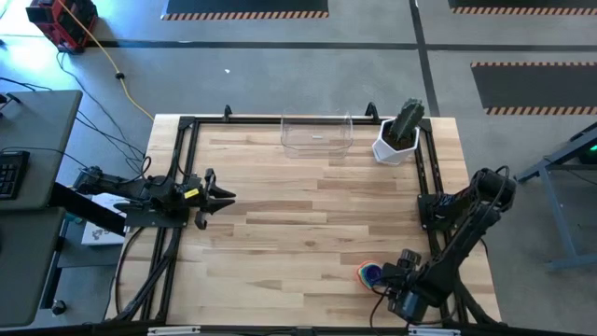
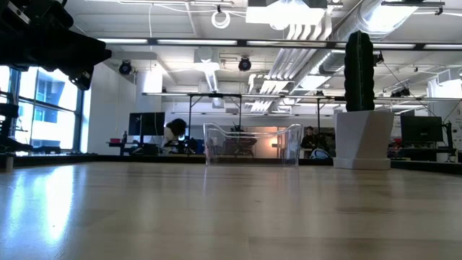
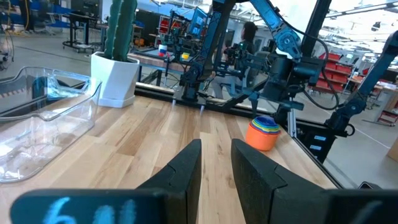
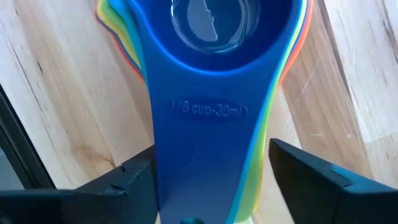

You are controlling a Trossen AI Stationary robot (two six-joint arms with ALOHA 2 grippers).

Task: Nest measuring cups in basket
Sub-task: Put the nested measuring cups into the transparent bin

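Observation:
The measuring cups (image 1: 370, 273) stand nested in one stack on the table near its near right corner, the blue cup (image 4: 214, 37) on top, their handles stacked. The stack also shows in the left wrist view (image 3: 263, 132). My right gripper (image 4: 211, 177) is open low over the stack, one finger on each side of the stacked handles. The clear basket (image 1: 317, 133) stands empty at the table's far edge. My left gripper (image 1: 227, 196) hovers at the table's left side, fingers a narrow gap apart, empty. My right gripper's fingers (image 4: 134, 180) stand on either side of the stacked handles (image 4: 208, 155), close beside them. I cannot tell whether they touch. The stack rests on the table.
A white pot with a green cactus (image 1: 399, 135) stands right of the basket at the far edge. Black frame rails (image 1: 424, 177) run along the table's left, right and far sides. Bare wood lies between the stack and the basket.

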